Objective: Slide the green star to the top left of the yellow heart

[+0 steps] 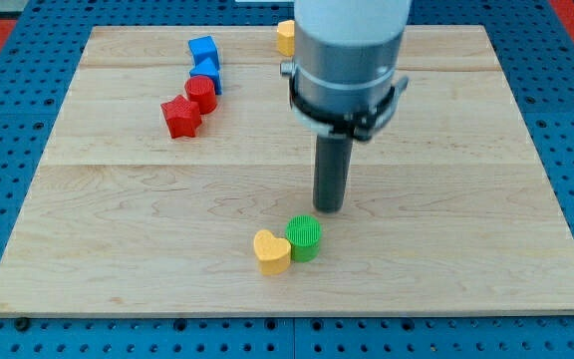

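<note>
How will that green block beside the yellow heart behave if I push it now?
The green block looks squat and flat-based, so it probably slides rather than tips. It touches the yellow heart, so a leftward push likely drags that along. My tip sits just above-right of it.

One view — high, angled down over the board [118,199].

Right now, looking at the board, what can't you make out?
- Green star: none shows in the camera view. The only green block looks round and ribbed, touching the yellow heart on its right.
- Yellow block at the view's top: partly hidden by the arm's housing, shape unclear.
- Blue blocks: overlapping, shapes uncertain.
- My tip: whether it touches the green block is unclear.
</note>
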Motion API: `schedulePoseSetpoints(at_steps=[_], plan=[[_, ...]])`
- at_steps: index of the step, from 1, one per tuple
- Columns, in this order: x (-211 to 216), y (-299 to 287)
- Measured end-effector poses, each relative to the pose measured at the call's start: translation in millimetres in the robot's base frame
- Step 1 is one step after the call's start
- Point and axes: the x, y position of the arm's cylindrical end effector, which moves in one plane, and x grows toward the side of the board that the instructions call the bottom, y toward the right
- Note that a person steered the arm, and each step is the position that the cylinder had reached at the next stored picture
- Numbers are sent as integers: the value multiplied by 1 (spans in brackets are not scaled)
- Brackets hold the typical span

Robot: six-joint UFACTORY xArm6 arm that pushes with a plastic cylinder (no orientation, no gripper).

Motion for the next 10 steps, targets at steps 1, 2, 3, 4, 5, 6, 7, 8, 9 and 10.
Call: schedulePoseSetpoints(at_steps=[1,2,3,4,5,6,7,8,9,10], plan=[[-74,59],[-150,109],[-216,115],[-268,106],[-259,91],[-236,38],[-219,14],[-195,-9],[-167,-45],[-129,-74]])
